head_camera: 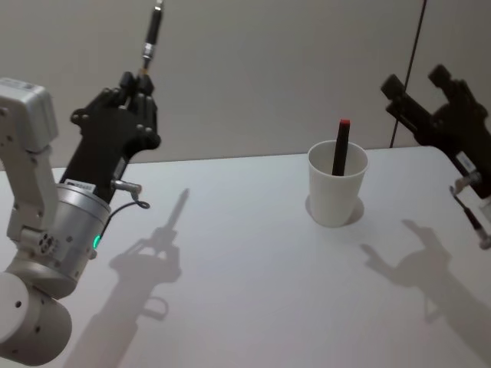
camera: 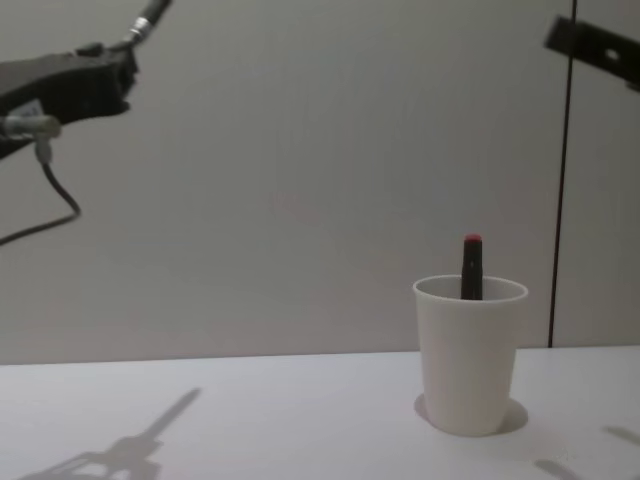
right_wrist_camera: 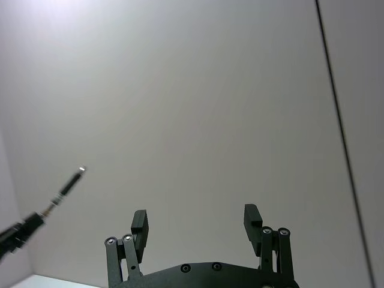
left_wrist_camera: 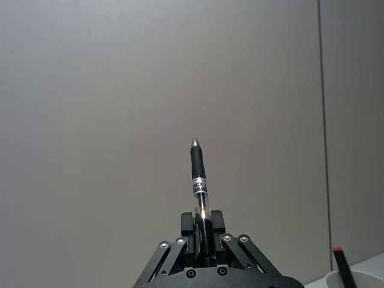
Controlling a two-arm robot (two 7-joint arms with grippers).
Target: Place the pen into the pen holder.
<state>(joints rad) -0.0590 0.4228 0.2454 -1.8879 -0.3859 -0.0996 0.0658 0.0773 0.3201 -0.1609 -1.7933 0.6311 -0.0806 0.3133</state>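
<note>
The left gripper (head_camera: 138,83) is raised high over the left side of the white desk (head_camera: 230,253), and its fingers are clamped on the lower end of a slim black pen with a silver band (head_camera: 151,34). The pen points upward, a little tilted, with its tip at the top. It is well apart from the plain white tapered paper cup with a rolled rim (head_camera: 336,192), which stands upright near the far edge of the desk, toward the right side. A black pen with a red end (head_camera: 340,149) leans inside this cup and rises above its rim. The right gripper (head_camera: 415,78) hangs in the air over the right side of the desk, with its fingers apart and nothing between them.
</note>
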